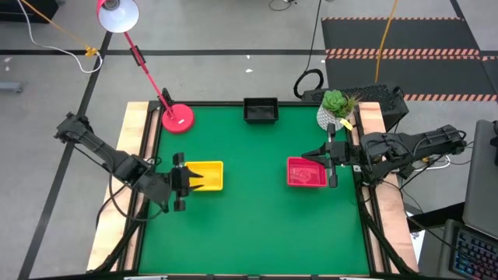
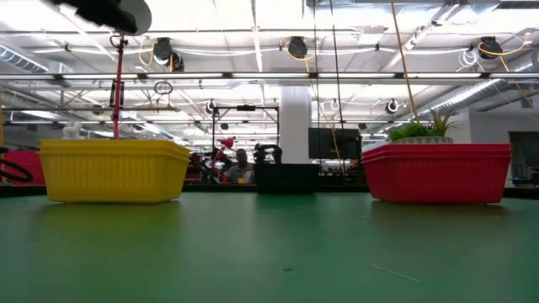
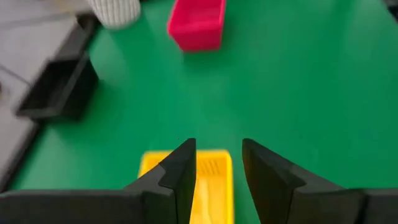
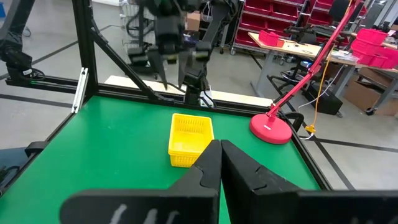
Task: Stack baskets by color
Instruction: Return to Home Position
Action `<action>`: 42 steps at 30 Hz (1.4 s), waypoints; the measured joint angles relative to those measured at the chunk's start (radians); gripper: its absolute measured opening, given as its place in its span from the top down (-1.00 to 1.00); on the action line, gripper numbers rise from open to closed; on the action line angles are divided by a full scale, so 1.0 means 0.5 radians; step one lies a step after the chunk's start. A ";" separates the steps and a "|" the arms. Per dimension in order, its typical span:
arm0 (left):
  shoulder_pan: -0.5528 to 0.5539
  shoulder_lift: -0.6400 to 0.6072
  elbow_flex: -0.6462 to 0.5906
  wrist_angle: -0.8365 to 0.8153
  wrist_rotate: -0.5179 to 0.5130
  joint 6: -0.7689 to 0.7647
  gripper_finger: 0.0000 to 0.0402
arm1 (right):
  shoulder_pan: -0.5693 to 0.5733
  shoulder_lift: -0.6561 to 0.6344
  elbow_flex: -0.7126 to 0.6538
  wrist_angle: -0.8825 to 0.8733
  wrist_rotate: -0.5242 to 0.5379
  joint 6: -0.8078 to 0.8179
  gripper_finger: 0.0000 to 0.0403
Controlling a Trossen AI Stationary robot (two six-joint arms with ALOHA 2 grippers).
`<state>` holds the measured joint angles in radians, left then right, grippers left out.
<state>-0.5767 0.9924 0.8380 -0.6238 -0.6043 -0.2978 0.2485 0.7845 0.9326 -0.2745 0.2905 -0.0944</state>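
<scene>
We see the baskets in three places on the green table (image 1: 257, 233), and we cannot count how many are nested in each. The yellow baskets (image 1: 208, 175) sit at 9 o'clock on the table. The red baskets (image 1: 305, 174) sit at 3 o'clock, well apart from the yellow ones with bare green between. The black baskets (image 1: 261, 110) stand at 12 o'clock against the far edge. In the low view all three rest flat and upright on the surface.

The left gripper (image 3: 217, 144) comes in from 9 o'clock. From above, its tips lie over the yellow baskets' 9 o'clock end. Its fingers (image 3: 177, 180) stand apart with a clear gap and hold nothing; the yellow plastic shows below, between them. The right gripper (image 4: 219, 144) comes in from 3 o'clock. From above, its tips lie over the red baskets' 12 o'clock edge. Its fingers are pressed together with nothing between them. Only the left gripper shows in the low view, at the top edge, and both hang above basket height.

Farther out, the round red base of a desk lamp (image 1: 177, 118) rests at 11 o'clock, and its stem leans away to a white shade off the table. A white pot with a green plant (image 1: 333, 111) stands at 1 o'clock, near the right arm.
</scene>
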 joint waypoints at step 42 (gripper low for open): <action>0.935 -0.883 -0.710 1.206 0.900 1.030 0.97 | -0.082 -0.172 -0.482 0.294 -0.004 -0.356 1.00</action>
<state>-0.1093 0.5511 0.4831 -0.0205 -0.1540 0.2170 0.2075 0.6984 0.6916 -0.1275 0.2884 -0.2726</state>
